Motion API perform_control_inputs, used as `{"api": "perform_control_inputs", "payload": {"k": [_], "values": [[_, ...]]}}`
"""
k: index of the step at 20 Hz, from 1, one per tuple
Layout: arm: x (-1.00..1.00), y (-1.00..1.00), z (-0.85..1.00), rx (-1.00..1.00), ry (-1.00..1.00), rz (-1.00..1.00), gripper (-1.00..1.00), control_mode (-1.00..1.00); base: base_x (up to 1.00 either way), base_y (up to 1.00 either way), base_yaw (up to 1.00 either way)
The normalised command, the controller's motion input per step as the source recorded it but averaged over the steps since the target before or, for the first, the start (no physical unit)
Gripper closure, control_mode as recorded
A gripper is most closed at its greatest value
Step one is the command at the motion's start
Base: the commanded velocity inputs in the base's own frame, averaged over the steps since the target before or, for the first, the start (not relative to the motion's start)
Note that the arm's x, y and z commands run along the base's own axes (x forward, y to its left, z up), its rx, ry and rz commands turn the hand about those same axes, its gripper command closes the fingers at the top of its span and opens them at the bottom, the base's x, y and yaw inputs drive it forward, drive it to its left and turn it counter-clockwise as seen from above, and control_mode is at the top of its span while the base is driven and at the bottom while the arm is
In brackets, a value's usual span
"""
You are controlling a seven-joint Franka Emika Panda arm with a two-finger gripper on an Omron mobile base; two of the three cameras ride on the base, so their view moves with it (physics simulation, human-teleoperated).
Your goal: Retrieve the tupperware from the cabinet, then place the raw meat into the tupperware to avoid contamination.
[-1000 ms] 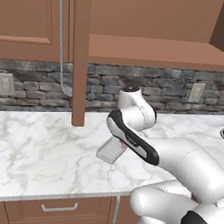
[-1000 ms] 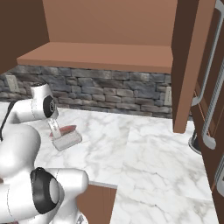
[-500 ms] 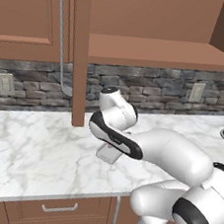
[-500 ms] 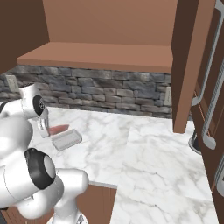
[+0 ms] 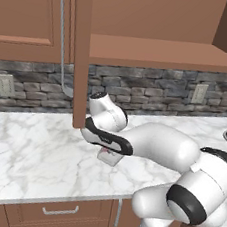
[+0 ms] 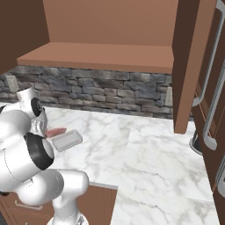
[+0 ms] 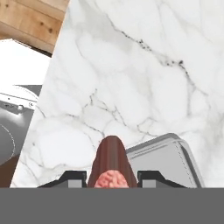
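raw meat point(image 7: 112, 168) sits between the two dark fingertips point(image 7: 72, 178) in the hand view, jaws narrowed onto it, so the gripper point(image 7: 112, 181) is holding it; slab runs away from the camera, red-brown on top, pink and lumpy at the near end; tupperware point(image 7: 164, 159) lies just beside the meat on the marble counter point(image 7: 131, 65), rounded corner and raised rim visible, interior bare; right base view has the meat point(image 6: 56, 131) just behind the tupperware point(image 6: 67, 140), touching or nearly so, can't tell which; arm is folded low over the counter, wrist bent down, forearm covering most of the tupperware point(image 5: 109, 157) in the left base view; cabinet point(image 5: 159, 45) doors stand open, reddish-brown wood, long curved silver bar handle point(image 5: 62, 54); grey stone backsplash point(image 6: 101, 90) behind; counter white with grey veining.
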Motion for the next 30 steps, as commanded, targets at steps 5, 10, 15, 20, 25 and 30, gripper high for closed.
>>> {"api": "perform_control_inputs", "payload": {"k": [5,10,15,20,25,30], "values": [[0.27,-0.06,-0.18,0.0,-0.04,0.0,1.0,-1.0,0.0,0.0,0.0],[0.26,-0.07,-0.11,0.0,-0.06,0.02,1.0,-1.0,0.0,0.0,0.0],[0.21,0.0,-0.16,0.0,-0.08,0.0,1.0,-1.0,0.0,0.0,0.0],[0.07,0.0,-0.25,0.0,0.0,0.0,1.0,-1.0,0.0,0.0,0.0],[0.07,-0.04,-0.21,0.0,0.01,-0.03,1.0,-1.0,0.0,0.0,0.0],[0.03,-0.08,-0.12,0.01,0.0,-0.03,1.0,-1.0,0.0,0.0,0.0]]}}
